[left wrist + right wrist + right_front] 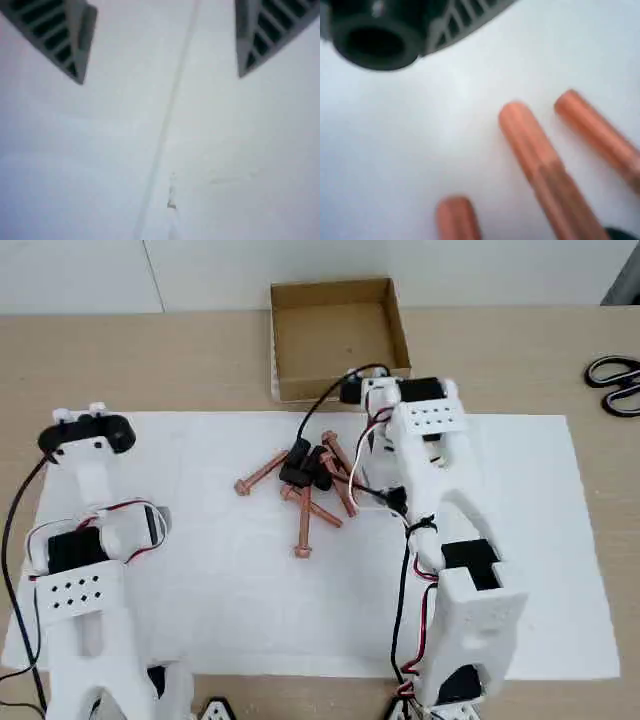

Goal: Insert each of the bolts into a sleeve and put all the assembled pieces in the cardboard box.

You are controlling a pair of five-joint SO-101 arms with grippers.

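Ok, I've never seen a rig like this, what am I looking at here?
Two robot arms sit side by side at a table. The high view looks down from a fixed camera; the other two come from cameras on the wrists. On a white sheet lie copper bolts and black sleeves, a cardboard box beyond. The left gripper is open, holding nothing. The right arm is at the pile; its camera shows a sleeve close up, but whether it is gripped I cannot tell.
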